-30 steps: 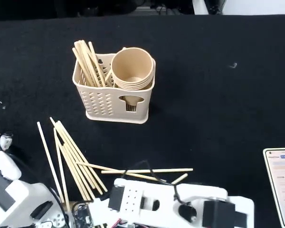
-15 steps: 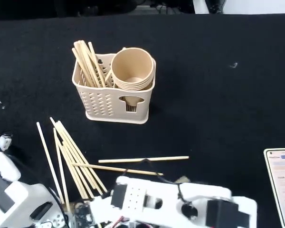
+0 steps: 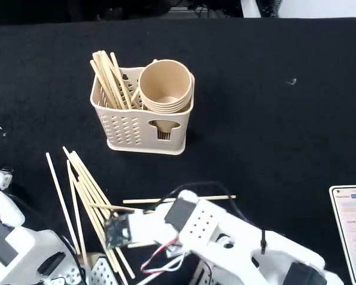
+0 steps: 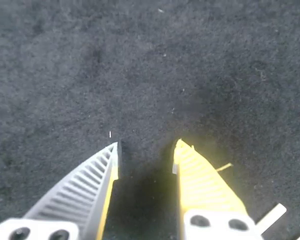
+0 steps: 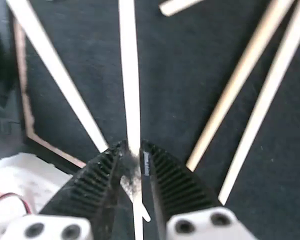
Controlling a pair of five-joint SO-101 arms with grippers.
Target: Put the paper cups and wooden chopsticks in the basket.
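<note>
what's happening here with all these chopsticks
Two robot arms are tidying a table. The basket already holds a stack of paper cups and a bundle of chopsticks. More loose chopsticks lie on the black cloth nearer the arms. The right claw is closed on one chopstick from that pile, while the left claw hangs open over bare cloth.

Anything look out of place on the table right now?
Yes. Loose chopsticks lie fanned on the cloth in front of the basket, and a couple of chopsticks lie crosswise to them. The right gripper is shut on a stick. The cups sit stacked in the basket.
</note>
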